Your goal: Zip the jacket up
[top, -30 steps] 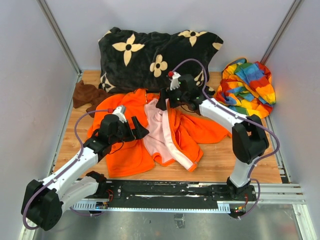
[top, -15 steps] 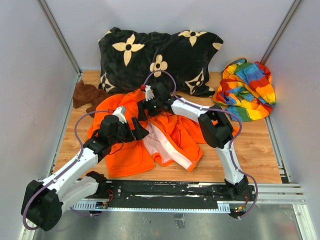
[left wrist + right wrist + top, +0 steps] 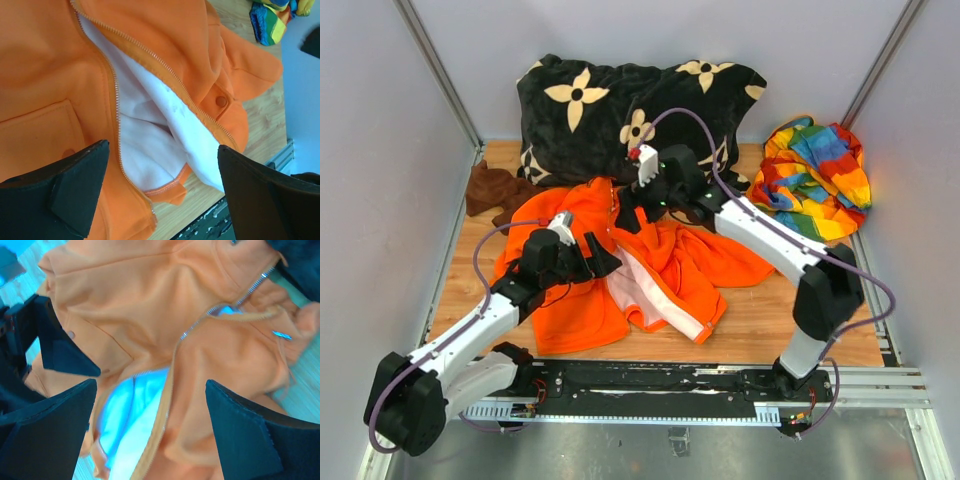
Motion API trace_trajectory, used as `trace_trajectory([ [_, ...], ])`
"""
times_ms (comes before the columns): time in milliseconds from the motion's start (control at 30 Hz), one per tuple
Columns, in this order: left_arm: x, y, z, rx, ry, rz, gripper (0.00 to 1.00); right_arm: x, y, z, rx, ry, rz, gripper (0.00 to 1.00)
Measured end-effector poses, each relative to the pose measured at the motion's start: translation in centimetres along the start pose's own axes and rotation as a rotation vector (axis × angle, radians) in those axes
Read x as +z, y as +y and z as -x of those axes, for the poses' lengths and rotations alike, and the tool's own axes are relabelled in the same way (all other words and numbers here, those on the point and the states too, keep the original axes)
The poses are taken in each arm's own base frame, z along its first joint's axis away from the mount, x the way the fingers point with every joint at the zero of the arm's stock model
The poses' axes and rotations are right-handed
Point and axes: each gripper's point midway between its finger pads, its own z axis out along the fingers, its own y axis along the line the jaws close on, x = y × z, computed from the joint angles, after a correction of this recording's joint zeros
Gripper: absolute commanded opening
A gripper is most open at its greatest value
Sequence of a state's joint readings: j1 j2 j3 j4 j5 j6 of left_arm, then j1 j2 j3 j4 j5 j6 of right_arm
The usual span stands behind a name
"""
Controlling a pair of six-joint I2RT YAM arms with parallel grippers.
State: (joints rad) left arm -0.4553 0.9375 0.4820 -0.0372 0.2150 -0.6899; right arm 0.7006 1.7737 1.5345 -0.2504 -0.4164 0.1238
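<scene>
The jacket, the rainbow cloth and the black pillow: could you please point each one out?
jacket (image 3: 570,310), top view, orange front panel near the hem.
rainbow cloth (image 3: 815,180), top view, middle of the bundle.
black pillow (image 3: 630,85), top view, plain black patch between flowers.

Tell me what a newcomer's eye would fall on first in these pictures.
The bright orange jacket grabs the eye first, sprawled unzipped mid-scene with its pale pink lining showing. Both arms hang over it with jaws open, the left gripper beside the lining and the right gripper near the collar end. Behind lies a black flower-print pillow, and a rainbow-striped cloth sits in the far right corner.
</scene>
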Motion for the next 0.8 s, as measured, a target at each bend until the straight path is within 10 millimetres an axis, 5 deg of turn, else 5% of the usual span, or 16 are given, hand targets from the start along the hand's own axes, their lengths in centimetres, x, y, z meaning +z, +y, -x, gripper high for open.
trace_trajectory([
  [100,0.6,-0.1,-0.2,-0.014,0.012,-0.007,0.93,-2.6,-0.7,-1.3,-0.013,-0.006,-0.069,0.91],
  [400,3.3,-1.0,-2.5,-0.03,0.101,-0.025,0.93,-6.3,-4.6,-15.9,0.061,0.28,-0.296,0.94],
  [567,4.6,-1.8,-3.1,-0.039,0.129,-0.046,0.93,-8.7,-4.8,-16.7,0.037,0.264,-0.354,0.97],
  [800,5.5,-2.4,-2.9,-0.045,0.129,-0.061,0.93,-8.8,-3.7,-19.0,0.016,0.307,-0.332,1.0],
])
